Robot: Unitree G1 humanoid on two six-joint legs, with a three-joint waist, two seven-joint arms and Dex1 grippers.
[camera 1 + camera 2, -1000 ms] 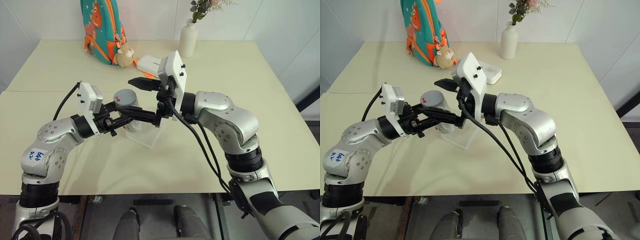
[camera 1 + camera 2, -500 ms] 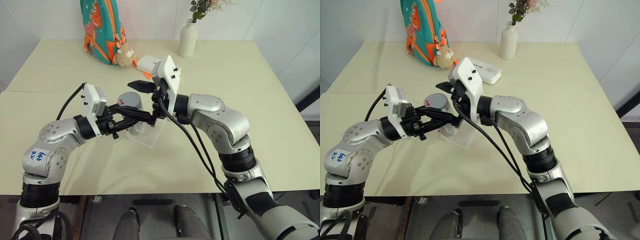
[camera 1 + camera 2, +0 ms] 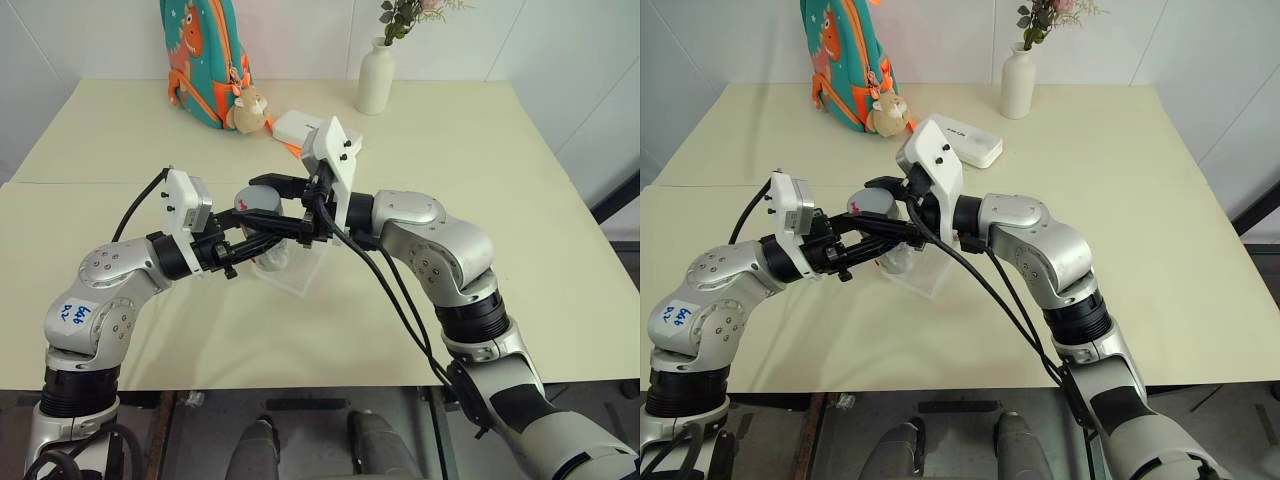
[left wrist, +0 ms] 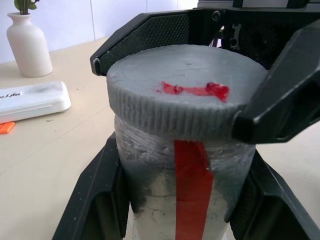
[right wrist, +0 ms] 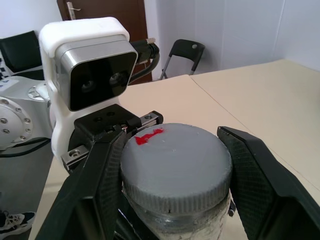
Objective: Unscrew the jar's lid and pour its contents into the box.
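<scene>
The left hand (image 4: 175, 210) clamps the jar (image 4: 175, 195) by its body, held above the box (image 3: 292, 270) near the middle of the tabletop (image 3: 520, 150); the right hand (image 5: 175, 165) has its fingers closed on the lid (image 5: 175, 160); if the left grip is weak the jar may spin with the lid, or the freed lid may jerk and scatter the contents past the box

- One jar (image 4: 172, 195), silvery-grey with a red stripe.
- One lid (image 5: 176, 167), still on that jar.
- One clear box (image 3: 297, 272).
- Two tools: the left tool (image 3: 262, 244) and the right tool (image 3: 268, 194).
- One white vase (image 3: 376, 78) holding a sprig.
- One white oblong case (image 3: 965, 142).
- One teal backpack (image 3: 203, 55).
- One small plush toy (image 3: 247, 110).
- One tabletop (image 3: 520, 200).
</scene>
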